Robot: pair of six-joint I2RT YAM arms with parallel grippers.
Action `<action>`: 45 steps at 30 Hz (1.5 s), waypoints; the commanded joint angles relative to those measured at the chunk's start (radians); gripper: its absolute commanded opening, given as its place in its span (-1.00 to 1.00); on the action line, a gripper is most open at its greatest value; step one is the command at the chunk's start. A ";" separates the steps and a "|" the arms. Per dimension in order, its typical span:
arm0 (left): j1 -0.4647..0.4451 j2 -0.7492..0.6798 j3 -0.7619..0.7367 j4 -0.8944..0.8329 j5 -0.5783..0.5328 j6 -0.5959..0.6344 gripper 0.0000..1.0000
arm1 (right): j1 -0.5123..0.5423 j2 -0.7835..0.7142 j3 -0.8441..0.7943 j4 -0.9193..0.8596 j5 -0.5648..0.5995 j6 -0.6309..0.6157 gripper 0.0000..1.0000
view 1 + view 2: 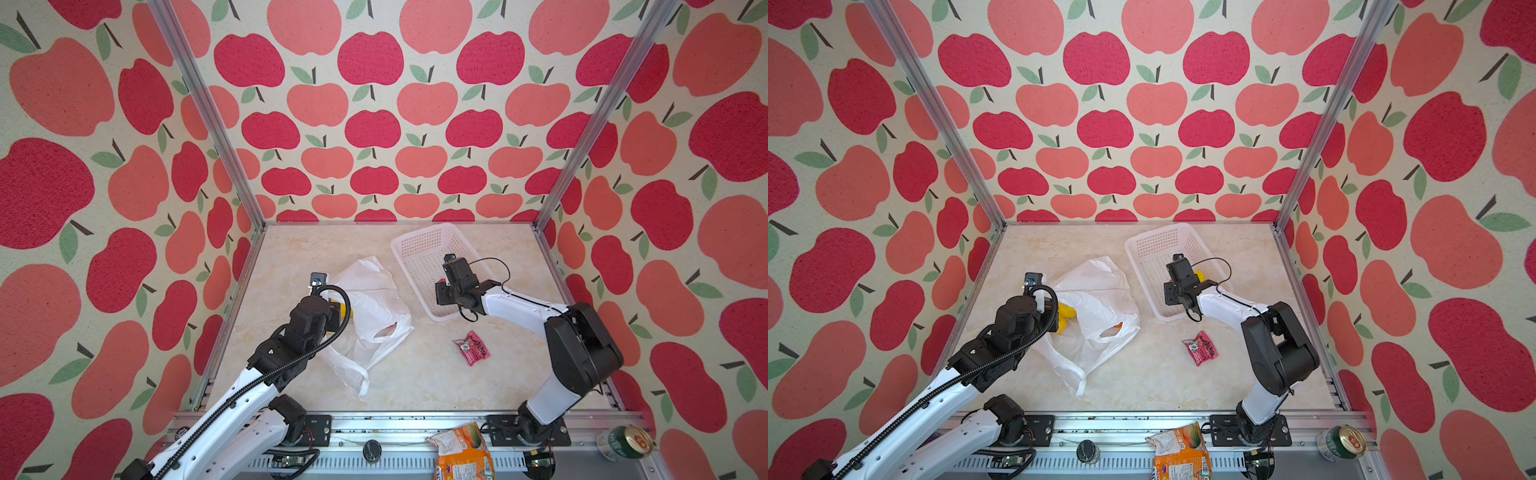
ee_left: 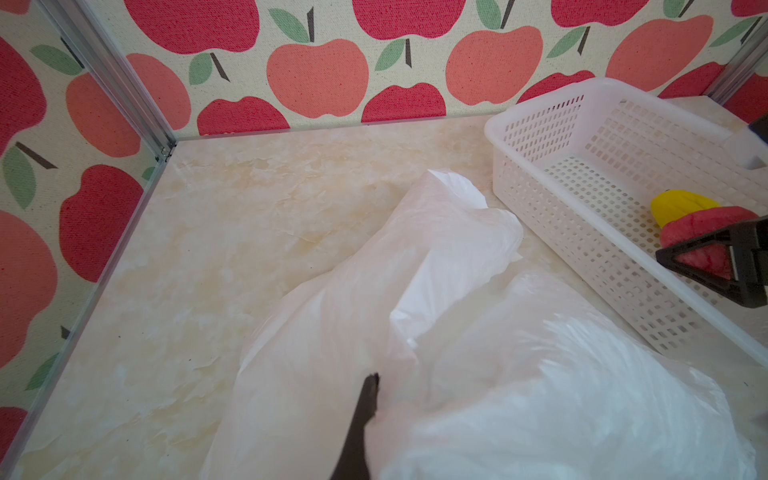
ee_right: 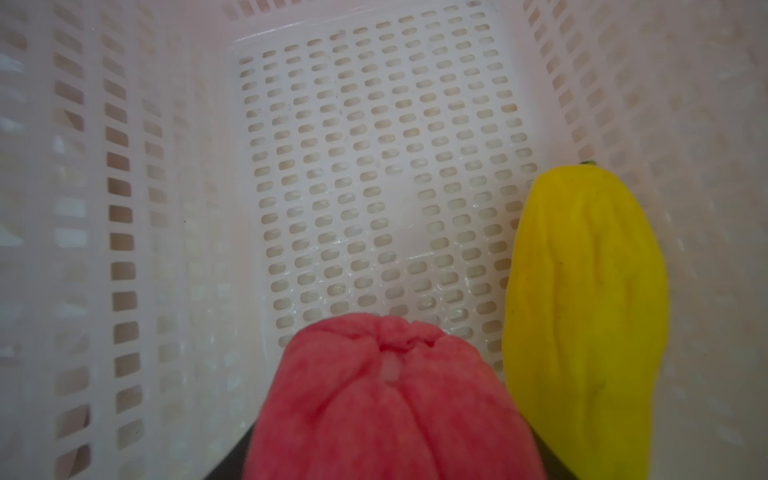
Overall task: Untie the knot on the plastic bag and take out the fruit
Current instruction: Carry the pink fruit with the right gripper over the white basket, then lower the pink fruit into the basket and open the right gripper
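Inside the white basket (image 3: 124,208), the right gripper (image 1: 443,293) is clamped on a red fruit (image 3: 386,407), held low over the perforated floor (whether it touches, I cannot tell). Just beside it lies a yellow fruit (image 3: 582,311), its long axis running along the basket's length, so letting go probably needs no sideways shift. Farther out, the plastic bag (image 1: 374,299) sprawls beside the basket, its loop handles (image 1: 360,384) loose and untied, with bagged fruit (image 1: 1064,318) showing at its mouth. The left gripper (image 2: 371,384), closed on the bag's film, is the nearer one to that fruit.
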 commanded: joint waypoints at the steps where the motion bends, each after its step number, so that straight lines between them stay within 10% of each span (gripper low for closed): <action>1: 0.004 -0.004 -0.006 -0.014 0.011 -0.007 -1.00 | -0.007 0.044 0.039 -0.078 -0.005 0.024 -0.53; 27: 0.004 -0.002 -0.004 -0.018 0.012 -0.009 -1.00 | 0.008 -0.291 -0.174 0.038 0.046 0.032 0.63; 38: 0.003 0.000 -0.004 -0.020 0.012 -0.010 -1.00 | 0.440 -0.639 -0.291 0.280 0.216 -0.251 0.32; 45: 0.004 0.001 -0.004 -0.020 0.018 -0.013 -1.00 | 0.754 -0.464 -0.238 0.485 0.206 -0.423 -0.03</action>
